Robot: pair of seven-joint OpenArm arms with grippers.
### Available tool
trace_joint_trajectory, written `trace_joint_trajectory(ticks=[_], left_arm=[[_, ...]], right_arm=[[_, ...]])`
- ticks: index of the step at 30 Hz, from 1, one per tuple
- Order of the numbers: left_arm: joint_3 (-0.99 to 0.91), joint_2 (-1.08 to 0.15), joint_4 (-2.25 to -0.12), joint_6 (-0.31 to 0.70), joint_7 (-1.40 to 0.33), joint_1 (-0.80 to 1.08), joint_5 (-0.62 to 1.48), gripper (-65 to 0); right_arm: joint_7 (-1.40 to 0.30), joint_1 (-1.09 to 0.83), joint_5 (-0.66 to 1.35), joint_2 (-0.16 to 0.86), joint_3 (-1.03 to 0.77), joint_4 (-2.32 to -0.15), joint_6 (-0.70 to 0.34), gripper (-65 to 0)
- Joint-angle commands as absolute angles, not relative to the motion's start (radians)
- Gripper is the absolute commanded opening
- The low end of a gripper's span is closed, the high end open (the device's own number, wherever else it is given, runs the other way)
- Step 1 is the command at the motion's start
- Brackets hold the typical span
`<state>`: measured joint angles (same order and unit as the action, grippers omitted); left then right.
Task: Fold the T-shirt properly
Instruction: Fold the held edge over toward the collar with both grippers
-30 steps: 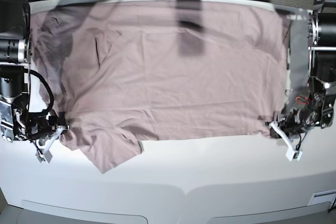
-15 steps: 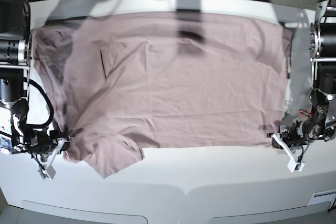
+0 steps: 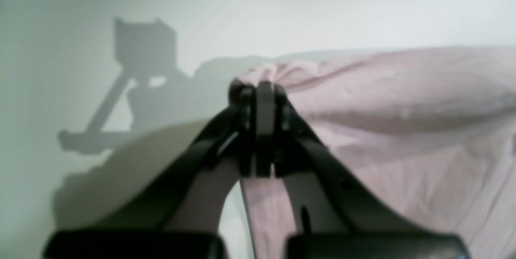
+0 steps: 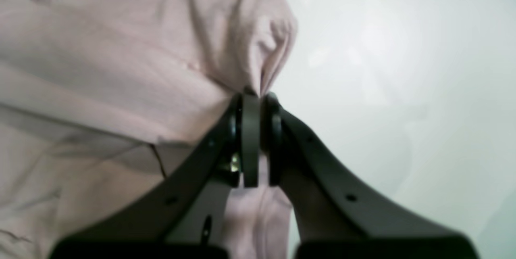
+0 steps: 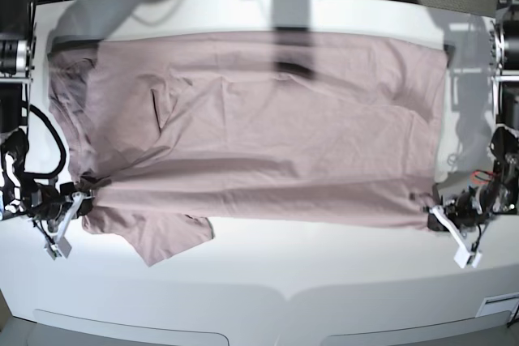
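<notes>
Right now I have the left pincer (image 5: 428, 215) and right pincer (image 5: 83, 197) each clamped on a near corner of the T-shirt (image 5: 251, 127). It lies spread on the surface (image 5: 268, 281), long axis 3 to 9 o'clock, its body toward 12 from both, so I judge the fold goes that way.

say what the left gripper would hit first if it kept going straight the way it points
The T-shirt itself: the left gripper is shut on a bunched corner. Beyond that, likely only the bare white table, though depth is unclear.

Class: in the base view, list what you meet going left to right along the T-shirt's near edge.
Right end effector → hanging sleeve → T-shirt body → left end effector.
</notes>
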<state>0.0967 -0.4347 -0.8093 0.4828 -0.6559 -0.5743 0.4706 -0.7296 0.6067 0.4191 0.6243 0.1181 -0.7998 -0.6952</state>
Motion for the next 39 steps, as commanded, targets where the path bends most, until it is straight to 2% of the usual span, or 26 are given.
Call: trace_joint_trajectory(ticks=[1,5,9,14,18,24,28,39], left_arm=[[0.092,-0.452,-0.855,0.487,-0.639,-0.578,0.484,-65.0],[0.081,-0.452,-0.993,0.473,-0.647,-0.472,0.484,-65.0],[-0.013,-0.452,-1.141,0.456,-0.683,-0.384,0.484,-65.0],[-0.158,-0.452,-1.330,0.457,-0.786,-0.290,0.534,-65.0],[-0.200,-0.452,-1.440,0.457,-0.810,-0.217,0.597,-65.0],[-0.201,-0.452,-1.546,0.457,-0.849,-0.133,0.611,-65.0],[-0.202,-0.452,-1.587,0.457,-0.853,-0.096,0.611,-65.0],[-0.202,-0.452,-1.737,0.456,-1.001,-0.090,0.641,-65.0]], right_arm=[[-0.706,0.623,0.430,0.649,0.111,-0.844,-0.698,-65.0],[-0.707,0.546,0.431,0.663,0.110,-0.978,-0.698,-65.0],[-0.714,0.482,0.431,0.662,0.079,-1.085,-0.698,-65.0],[-0.717,0.405,0.431,0.662,-0.053,-1.167,-0.698,-65.0],[-0.739,0.344,0.431,0.662,-0.165,-1.233,-0.698,-65.0],[-0.772,0.238,0.435,0.662,-0.260,-1.345,-0.698,-65.0],[-0.795,0.170,0.508,0.662,-0.292,-1.436,-0.698,-65.0],[-0.924,0.054,0.611,0.662,-0.424,-1.665,-0.698,-65.0]])
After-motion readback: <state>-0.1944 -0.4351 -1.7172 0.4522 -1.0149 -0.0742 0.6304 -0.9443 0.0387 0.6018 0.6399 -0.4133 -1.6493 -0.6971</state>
